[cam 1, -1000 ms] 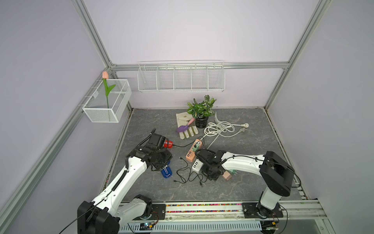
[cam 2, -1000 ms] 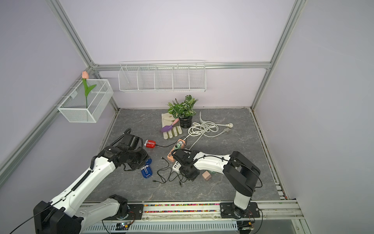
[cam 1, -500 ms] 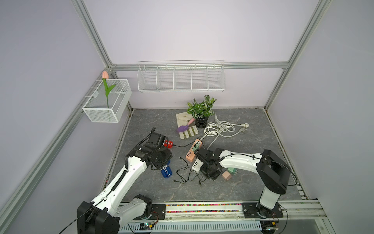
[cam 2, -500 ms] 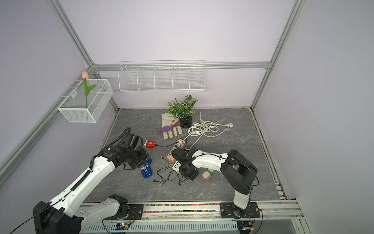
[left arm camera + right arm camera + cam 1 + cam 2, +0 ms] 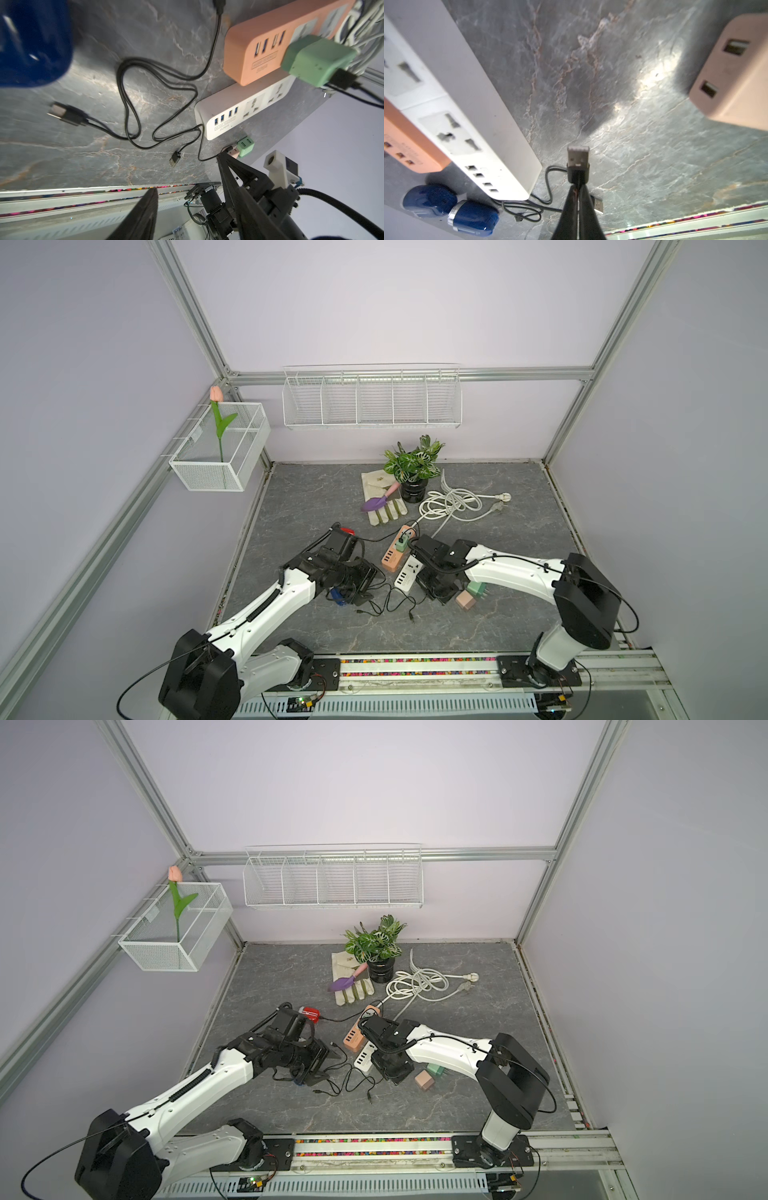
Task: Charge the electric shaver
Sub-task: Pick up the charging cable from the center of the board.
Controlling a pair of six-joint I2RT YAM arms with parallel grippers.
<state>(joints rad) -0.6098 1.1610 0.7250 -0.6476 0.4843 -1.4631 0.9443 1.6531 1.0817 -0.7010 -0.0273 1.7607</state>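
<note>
The blue shaver [image 5: 473, 216], silver-banded, lay on its side in the desk's front-left part, with a second blue piece [image 5: 429, 200] just beside it. The black cable [image 5: 133, 99] lay tangled nearby, its USB plug [image 5: 578, 160] pinched in the right jaws.

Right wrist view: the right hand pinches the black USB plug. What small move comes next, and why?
Probably turn the right hand toward the white plastic power strip and line up the black USB plug with its row of USB ports: the plug is pinched but points at bare table, beside those free ports.
</note>
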